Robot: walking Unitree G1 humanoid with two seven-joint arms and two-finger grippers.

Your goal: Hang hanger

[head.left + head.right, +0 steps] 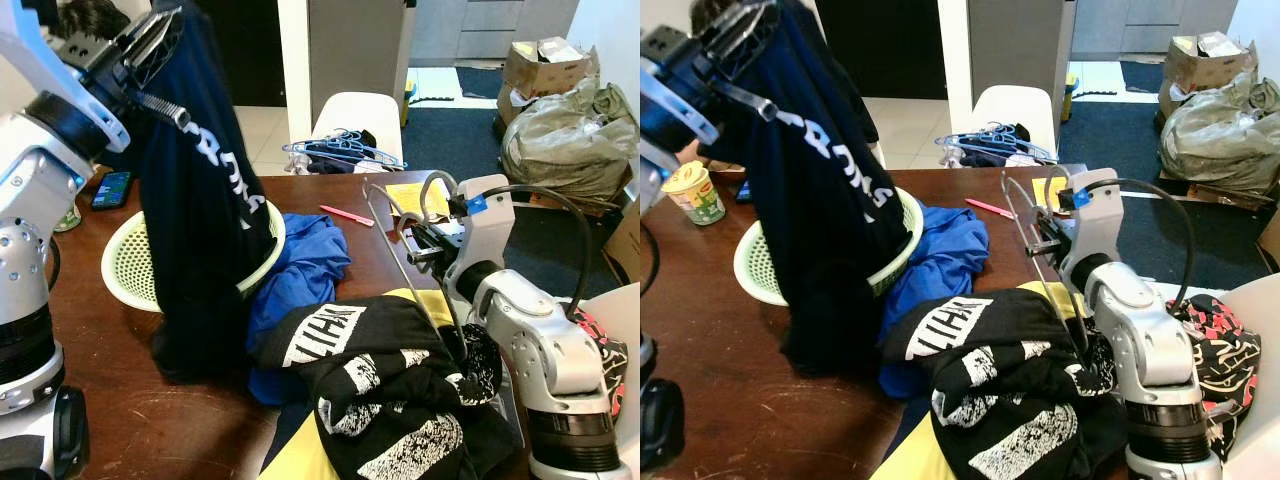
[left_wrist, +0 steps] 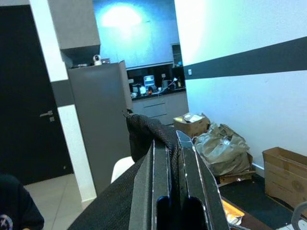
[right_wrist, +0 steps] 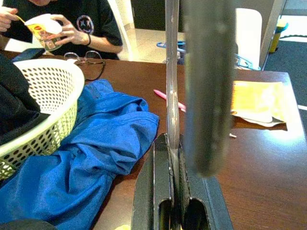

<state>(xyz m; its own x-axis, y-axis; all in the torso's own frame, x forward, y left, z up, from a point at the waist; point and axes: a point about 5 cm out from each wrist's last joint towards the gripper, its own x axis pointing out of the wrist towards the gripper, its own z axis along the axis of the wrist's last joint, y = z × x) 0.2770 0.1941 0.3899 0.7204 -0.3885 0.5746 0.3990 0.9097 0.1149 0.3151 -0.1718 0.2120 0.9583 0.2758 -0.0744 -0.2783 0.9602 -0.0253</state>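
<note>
Navy shirt (image 1: 205, 190) dangling from my left gripper (image 1: 140, 50), I am pinching the wire hanger (image 1: 395, 245) in my right gripper (image 1: 425, 250) above the table (image 1: 120, 380), needing it steady and level to thread a shoulder into the collar.

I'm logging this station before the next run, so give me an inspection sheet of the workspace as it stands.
Surface: brown wooden table, partly covered by clothes.
Job's things: metal hanger standing upright in the right gripper; navy shirt lifted by the left gripper, its lower part in the pale green basket.
Clutter: blue garment, black printed shirts, pink pen, yellow paper, phone, cup, spare hangers.
Grippers: left gripper shut on navy shirt; right gripper shut on metal hanger.
Cables: black cable looping over the right arm.
Surroundings: white chair, boxes and stuffed bags, a person seated across the table.
</note>
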